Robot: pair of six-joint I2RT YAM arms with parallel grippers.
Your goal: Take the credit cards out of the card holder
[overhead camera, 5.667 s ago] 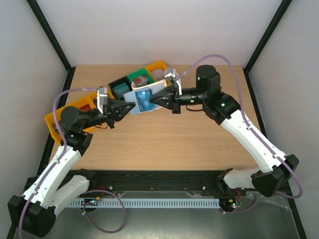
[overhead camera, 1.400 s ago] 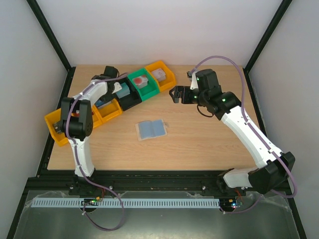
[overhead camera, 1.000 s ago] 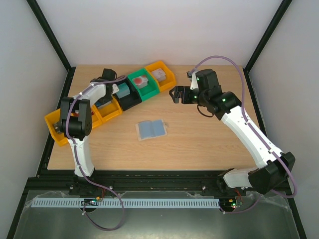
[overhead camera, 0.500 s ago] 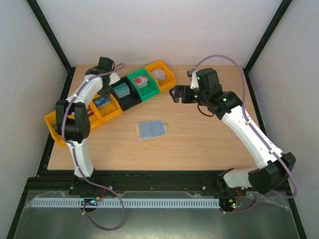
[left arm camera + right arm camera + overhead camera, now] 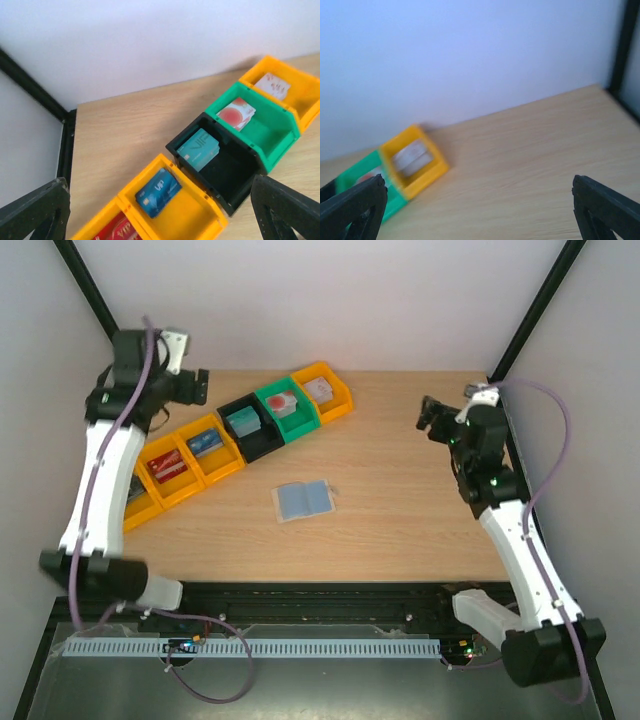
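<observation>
Half a second ago the left gripper (image 5: 197, 387) hung low over the row of bins. Now that arm has lifted away and swung to the far left corner, and in its wrist view the two fingers (image 5: 35, 212) sit wide apart at the bottom corners with nothing between them. The right gripper (image 5: 428, 415) has also drawn back, from near the middle of the table (image 5: 420, 530) to the right edge. Its fingers (image 5: 350, 210) are spread just as wide and carry nothing. The card holder (image 5: 304, 500) has not moved in the last second or so. It lies open and flat on the wood near the centre, light blue inside facing up, in front of the bins and well apart from both grippers, whereas nearly six seconds ago we saw both grippers holding it up in the air over the bins. We cannot tell whether any card is left in its pockets. With the left arm out of the way, the bin row shows plainly in the left wrist view. There is a red card (image 5: 117, 231) in one orange bin (image 5: 172, 490), a blue card (image 5: 158, 192) in the next orange bin (image 5: 207, 220) and a teal card (image 5: 198, 150) in the black bin (image 5: 240, 197). A white card with red markings (image 5: 236, 112) lies in the green bin (image 5: 275, 142), and a pale card (image 5: 272, 85) in the far orange bin (image 5: 305, 107).
</observation>
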